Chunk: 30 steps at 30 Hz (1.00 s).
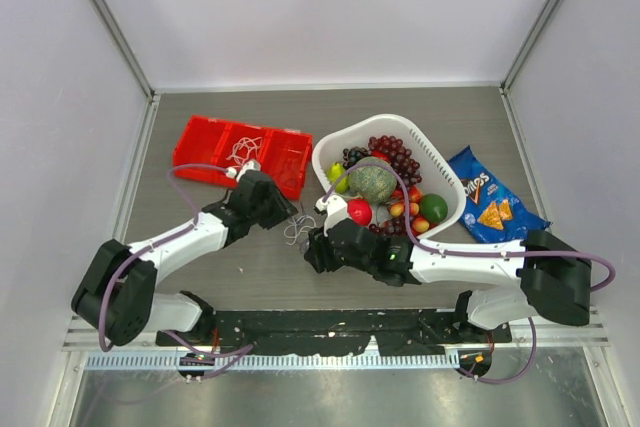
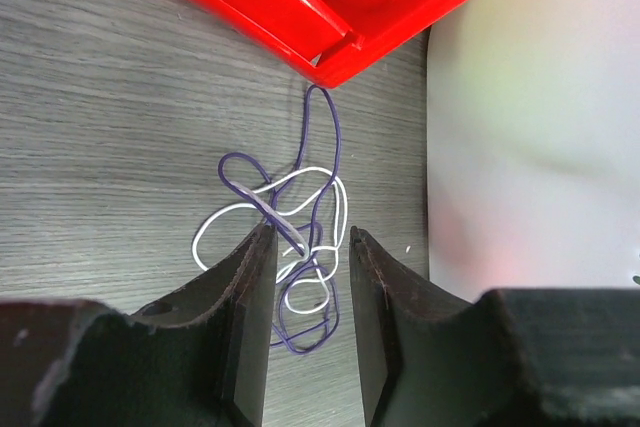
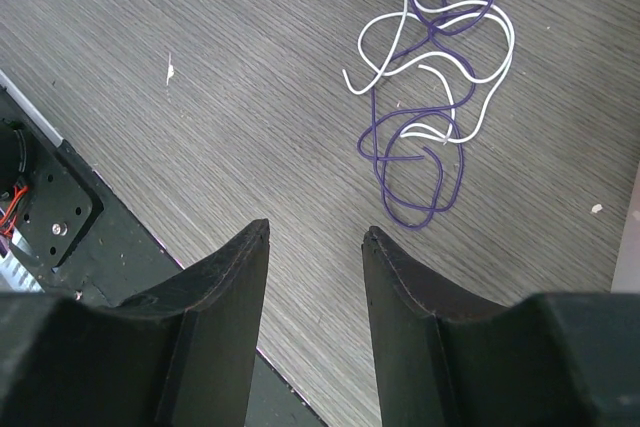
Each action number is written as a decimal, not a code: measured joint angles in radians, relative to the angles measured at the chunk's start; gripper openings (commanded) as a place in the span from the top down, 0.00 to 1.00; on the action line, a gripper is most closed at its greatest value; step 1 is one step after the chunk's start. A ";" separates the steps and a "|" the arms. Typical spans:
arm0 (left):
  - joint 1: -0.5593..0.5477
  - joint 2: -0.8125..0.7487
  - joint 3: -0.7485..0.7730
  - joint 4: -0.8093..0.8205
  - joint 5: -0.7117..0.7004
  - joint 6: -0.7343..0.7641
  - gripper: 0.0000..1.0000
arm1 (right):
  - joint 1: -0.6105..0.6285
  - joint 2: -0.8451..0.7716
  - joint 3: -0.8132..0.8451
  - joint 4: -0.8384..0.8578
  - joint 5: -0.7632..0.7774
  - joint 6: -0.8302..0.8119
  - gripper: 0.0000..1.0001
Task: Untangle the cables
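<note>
A small tangle of a thin white cord and a thin purple cord [image 1: 298, 230] lies on the grey wooden table between the two grippers. In the left wrist view the tangle [image 2: 300, 247] lies flat right under my open left gripper [image 2: 308, 237], its fingers on either side of the knot. In the right wrist view the tangle [image 3: 435, 97] lies ahead and to the right of my right gripper [image 3: 316, 232], which is open and empty over bare table. More white cords [image 1: 243, 152] lie in the red tray [image 1: 200, 142].
A white basket [image 1: 440, 162] with grapes, a green melon and small fruit stands right of the tangle. A blue chip bag [image 1: 490, 202] lies right of it. The red tray's corner [image 2: 330, 72] is just beyond the tangle. A black base rail [image 3: 40, 207] runs along the near edge.
</note>
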State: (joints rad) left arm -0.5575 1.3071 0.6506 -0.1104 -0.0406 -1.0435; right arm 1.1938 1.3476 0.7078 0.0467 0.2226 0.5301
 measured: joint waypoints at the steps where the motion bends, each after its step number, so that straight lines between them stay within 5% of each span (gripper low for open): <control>1: -0.004 0.003 0.000 0.000 -0.003 -0.001 0.64 | 0.000 -0.001 0.000 0.001 0.000 0.000 0.52; 9: -0.013 0.051 0.002 0.004 -0.015 -0.001 0.76 | 0.000 -0.003 -0.001 0.006 0.000 0.000 0.53; 14: -0.018 0.066 0.002 0.006 -0.021 0.002 1.00 | 0.000 -0.008 -0.006 0.008 0.000 0.000 0.53; 21: -0.021 0.000 0.004 -0.026 -0.055 0.047 1.00 | 0.000 0.027 -0.003 0.017 0.001 -0.014 0.50; 30: -0.023 -0.364 0.006 -0.140 -0.045 0.151 1.00 | -0.016 0.139 0.089 -0.001 0.021 -0.108 0.40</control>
State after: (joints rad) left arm -0.5808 0.9432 0.6571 -0.2508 -0.0856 -0.8921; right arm 1.1778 1.4868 0.7967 0.0456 0.2440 0.4225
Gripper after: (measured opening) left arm 0.009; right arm 0.571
